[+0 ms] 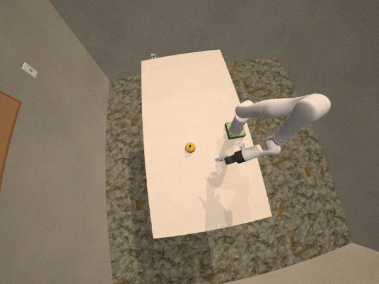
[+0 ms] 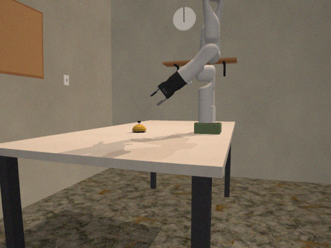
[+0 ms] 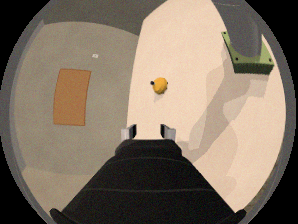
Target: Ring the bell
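Note:
A small yellow dome bell (image 1: 190, 147) (image 2: 139, 128) (image 3: 160, 84) with a dark button on top stands on the cream table (image 1: 177, 94) (image 2: 171, 154) (image 3: 186, 43). My gripper (image 1: 218, 159) (image 2: 156, 98) (image 3: 148, 129) is open and empty. It hangs well above the table, tilted down toward the bell, to the side of the bell nearer the arm's base. Nothing touches the bell.
The arm's green base block (image 1: 235, 130) (image 2: 207, 128) (image 3: 248, 59) sits at the table's edge. A wall shelf (image 2: 231, 60) and a round clock (image 2: 184, 18) are behind the arm. An orange board (image 2: 20, 41) (image 3: 71, 96) hangs on the side wall.

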